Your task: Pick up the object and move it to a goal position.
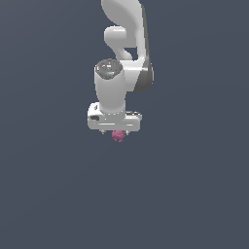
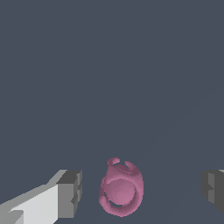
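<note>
Gripper spread wide over the pink object, lined up for a grasp

Nearest the wrist camera, the gripper [image 2: 140,192] stands released: its two grey fingertips [image 2: 70,192] sit well apart, one on each side of the object [image 2: 121,191], with clear floor showing between each pad and the pink lump, so nothing is gripped yet. The object, a small magenta, lumpy, roundish piece, lies between the jaws but nearer one finger than the other, which I judge means that pad would meet it first on closing. Farther off, the exterior view shows the white arm [image 1: 119,73] pointing straight down, its hand directly above the object [image 1: 118,135], which peeks out just beneath; that vertical pose suits a top-down pinch. Beyond is only plain dark ground [image 1: 194,194]; no goal marker is visible.
</note>
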`<act>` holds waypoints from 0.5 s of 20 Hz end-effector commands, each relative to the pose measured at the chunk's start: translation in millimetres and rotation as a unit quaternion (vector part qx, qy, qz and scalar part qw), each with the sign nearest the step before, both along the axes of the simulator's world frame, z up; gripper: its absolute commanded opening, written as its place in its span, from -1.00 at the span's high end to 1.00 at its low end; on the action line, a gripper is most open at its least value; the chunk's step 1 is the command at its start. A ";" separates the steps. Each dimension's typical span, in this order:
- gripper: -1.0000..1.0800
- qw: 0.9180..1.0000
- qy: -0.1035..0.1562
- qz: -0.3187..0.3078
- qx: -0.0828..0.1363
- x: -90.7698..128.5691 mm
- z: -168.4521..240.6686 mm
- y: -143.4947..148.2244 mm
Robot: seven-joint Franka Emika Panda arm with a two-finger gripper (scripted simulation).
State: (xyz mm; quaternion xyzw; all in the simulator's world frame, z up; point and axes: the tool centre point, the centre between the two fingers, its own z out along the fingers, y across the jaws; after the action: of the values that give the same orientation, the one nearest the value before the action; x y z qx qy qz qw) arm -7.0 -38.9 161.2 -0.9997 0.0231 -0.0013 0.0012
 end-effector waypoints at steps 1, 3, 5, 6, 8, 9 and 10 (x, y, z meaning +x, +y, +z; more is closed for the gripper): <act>-0.92 1.000 0.000 0.001 0.000 0.2 0.7 0.2; -0.92 1.000 0.000 -0.001 0.000 -1.0 -1.4 1.0; -0.92 1.000 0.000 -0.006 0.000 -3.4 -4.2 1.3; -0.92 1.000 0.000 -0.010 0.000 -5.1 -6.1 1.4; -0.92 1.000 0.000 -0.019 0.000 -9.4 -10.9 1.8; -0.92 1.000 0.000 -0.025 0.000 -12.1 -13.8 2.3; -0.92 1.000 0.000 -0.031 0.000 -15.1 -17.1 2.7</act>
State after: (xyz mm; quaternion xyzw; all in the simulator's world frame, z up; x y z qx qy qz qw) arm -18.0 -36.9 148.6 -0.9989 0.0459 -0.0012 0.0014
